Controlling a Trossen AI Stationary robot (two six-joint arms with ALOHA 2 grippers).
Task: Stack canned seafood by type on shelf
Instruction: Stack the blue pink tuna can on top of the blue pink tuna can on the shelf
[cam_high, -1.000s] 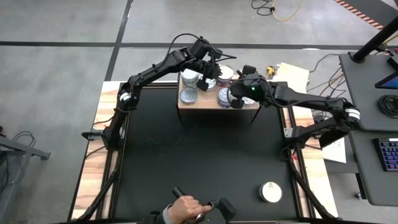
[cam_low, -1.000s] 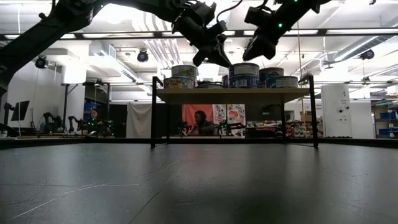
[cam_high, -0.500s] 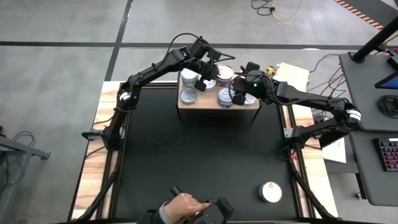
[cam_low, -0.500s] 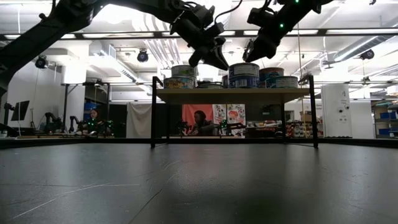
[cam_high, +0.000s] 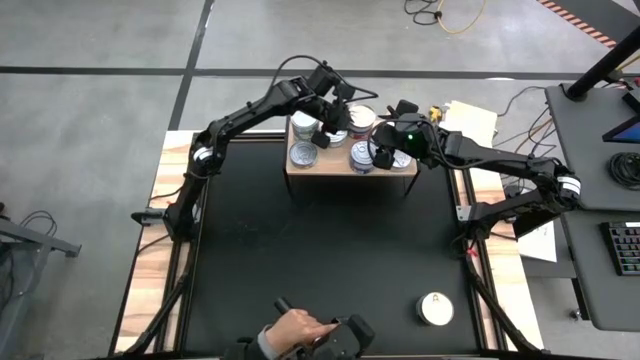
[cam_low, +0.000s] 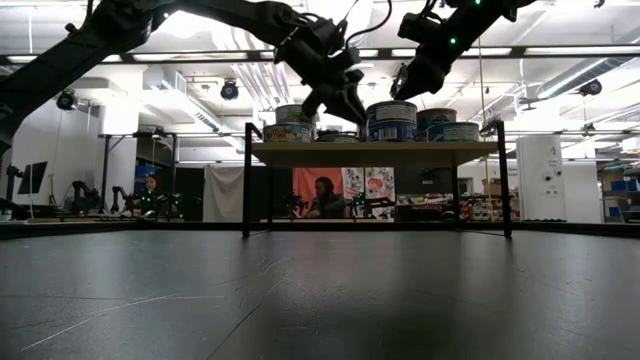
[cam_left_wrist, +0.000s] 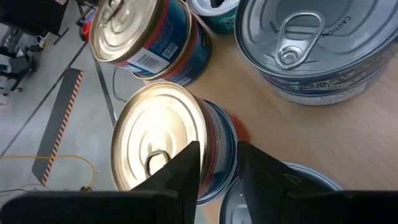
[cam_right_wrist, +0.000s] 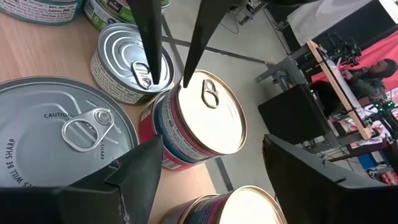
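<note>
Tins (cam_high: 304, 153) crowd the shelf (cam_high: 330, 163), some stacked. Left gripper (cam_high: 327, 128) hangs over the back row, fingers slightly parted, holding nothing. Right gripper (cam_high: 384, 152) stands released, jaws wide, above the right-hand tins. A white "A" tin (cam_high: 435, 308) sits on the table near a person's hand (cam_high: 292, 329).

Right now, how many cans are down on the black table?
1: the white-topped can, on the table's right side, far from the shelf holding the others.
</note>
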